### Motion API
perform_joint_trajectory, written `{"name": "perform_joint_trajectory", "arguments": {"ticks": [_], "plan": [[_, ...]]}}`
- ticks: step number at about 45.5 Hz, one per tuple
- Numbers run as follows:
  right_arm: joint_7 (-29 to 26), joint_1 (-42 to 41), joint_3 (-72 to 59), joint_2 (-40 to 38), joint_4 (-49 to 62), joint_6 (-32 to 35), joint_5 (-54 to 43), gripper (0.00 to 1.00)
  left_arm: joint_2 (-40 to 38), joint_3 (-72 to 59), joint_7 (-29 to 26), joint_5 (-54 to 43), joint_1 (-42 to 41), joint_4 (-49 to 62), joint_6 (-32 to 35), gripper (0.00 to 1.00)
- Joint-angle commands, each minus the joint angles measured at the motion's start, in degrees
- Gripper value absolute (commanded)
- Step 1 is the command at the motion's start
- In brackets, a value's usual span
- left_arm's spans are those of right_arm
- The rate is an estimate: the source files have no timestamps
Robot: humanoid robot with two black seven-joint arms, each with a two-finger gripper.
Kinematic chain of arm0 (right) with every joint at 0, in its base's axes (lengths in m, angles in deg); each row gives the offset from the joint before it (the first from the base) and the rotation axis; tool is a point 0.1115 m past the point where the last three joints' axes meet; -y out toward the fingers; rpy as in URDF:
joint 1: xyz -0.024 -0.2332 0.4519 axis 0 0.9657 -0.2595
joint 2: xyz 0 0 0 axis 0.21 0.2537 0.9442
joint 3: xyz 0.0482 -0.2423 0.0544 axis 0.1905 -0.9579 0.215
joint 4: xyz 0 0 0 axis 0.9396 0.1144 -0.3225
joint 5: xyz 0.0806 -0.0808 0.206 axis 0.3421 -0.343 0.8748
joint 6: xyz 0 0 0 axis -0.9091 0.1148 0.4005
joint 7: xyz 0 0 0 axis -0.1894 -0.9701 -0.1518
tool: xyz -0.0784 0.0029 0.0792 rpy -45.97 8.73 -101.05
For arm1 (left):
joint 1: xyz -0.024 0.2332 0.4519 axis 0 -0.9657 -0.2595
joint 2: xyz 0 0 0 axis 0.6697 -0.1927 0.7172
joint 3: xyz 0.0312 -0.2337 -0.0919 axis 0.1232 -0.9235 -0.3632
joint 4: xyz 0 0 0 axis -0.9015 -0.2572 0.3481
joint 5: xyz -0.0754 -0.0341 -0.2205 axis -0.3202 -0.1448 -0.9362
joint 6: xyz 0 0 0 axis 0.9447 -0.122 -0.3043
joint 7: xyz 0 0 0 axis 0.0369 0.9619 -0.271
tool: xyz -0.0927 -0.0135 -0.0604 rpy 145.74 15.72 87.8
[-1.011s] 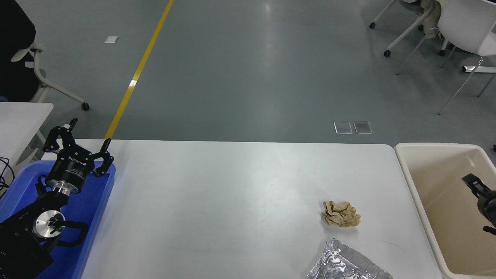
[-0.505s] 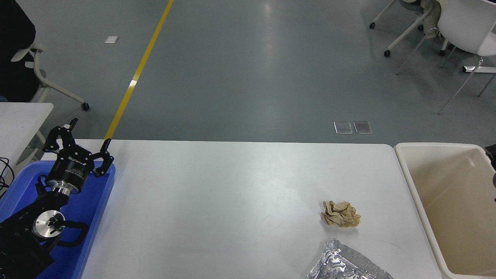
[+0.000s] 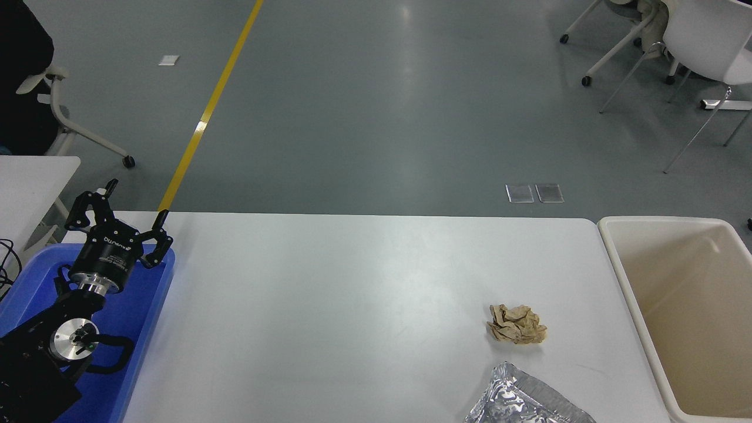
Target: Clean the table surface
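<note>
From the head view, your table surface [image 3: 329, 305] spreads across the middle, with a crumpled brown paper wad [image 3: 516, 324] and a foil wrapper [image 3: 523, 399] lying near its right end, just beside the beige bin [image 3: 675, 305]. Your left gripper [image 3: 120, 208] sits parked, fingers spread, over the blue tray [image 3: 138, 329] — the right one is out of sight. Bring it down over the wad first — pinch across the middle.

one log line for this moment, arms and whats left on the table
left gripper open, parked over blue tray | right arm out of view | crumpled brown paper, foil bag on table surface | beige bin looks empty
</note>
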Motion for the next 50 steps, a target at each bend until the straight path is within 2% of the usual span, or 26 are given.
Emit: {"name": "perform_joint_trajectory", "arguments": {"ticks": [1, 9, 13, 20, 32, 50], "plan": [[0.06, -2.22, 14.27, -1.17, -4.23, 0.41, 1.86, 0.98, 0.00, 0.00, 0.00, 0.00, 0.00, 0.01, 0.00, 1.00], [0.24, -2.66, 27.46, -1.00, -10.38, 0.32, 1.86, 0.98, 0.00, 0.00, 0.00, 0.00, 0.00, 0.01, 0.00, 1.00], [2.52, -2.48, 30.98, -0.74, -13.64, 0.32, 1.86, 0.98, 0.00, 0.00, 0.00, 0.00, 0.00, 0.01, 0.00, 1.00], [7.36, -1.96, 33.18, -0.21, -17.68, 0.32, 1.86, 0.98, 0.00, 0.00, 0.00, 0.00, 0.00, 0.01, 0.00, 1.00], [9.38, -0.03, 41.01, 3.04, -24.53, 0.32, 1.77, 0.99, 0.00, 0.00, 0.00, 0.00, 0.00, 0.01, 0.00, 1.00], [14.48, 5.68, 41.36, 8.14, -29.37, 1.03, 1.07, 0.99, 0.00, 0.00, 0.00, 0.00, 0.00, 0.01, 0.00, 1.00]]}}
